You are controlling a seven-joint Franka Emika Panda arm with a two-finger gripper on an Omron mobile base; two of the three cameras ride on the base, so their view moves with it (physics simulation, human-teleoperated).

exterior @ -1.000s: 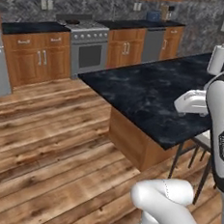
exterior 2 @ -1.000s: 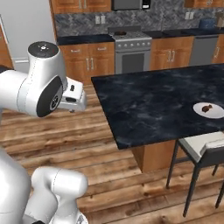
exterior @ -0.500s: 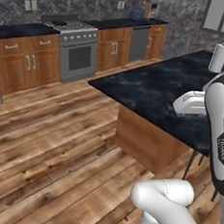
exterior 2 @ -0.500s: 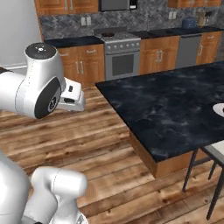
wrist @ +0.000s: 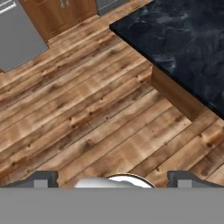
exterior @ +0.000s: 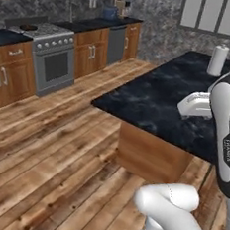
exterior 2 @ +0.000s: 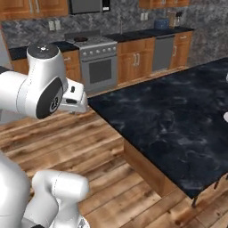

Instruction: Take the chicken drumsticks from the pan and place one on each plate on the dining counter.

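My gripper is open and empty, its two dark fingertips wide apart over the wooden floor beside a corner of the dining counter. My hand hangs above the floor just off that counter, whose black marble top runs off to the right. A sliver of the white plate shows at the right edge. Far back, a dark round shape on the stove top looks like the pan. The chicken drumsticks are too small or hidden to make out.
The stove and wooden cabinets line the back wall, with a dishwasher to their right. A white paper towel roll stands on the dining counter's far side. Open wood floor lies between the counter and the stove.
The whole picture has shifted: the base has moved and the counter has slid right in both base views, taking the white plate almost out of frame. The gripper stays open.
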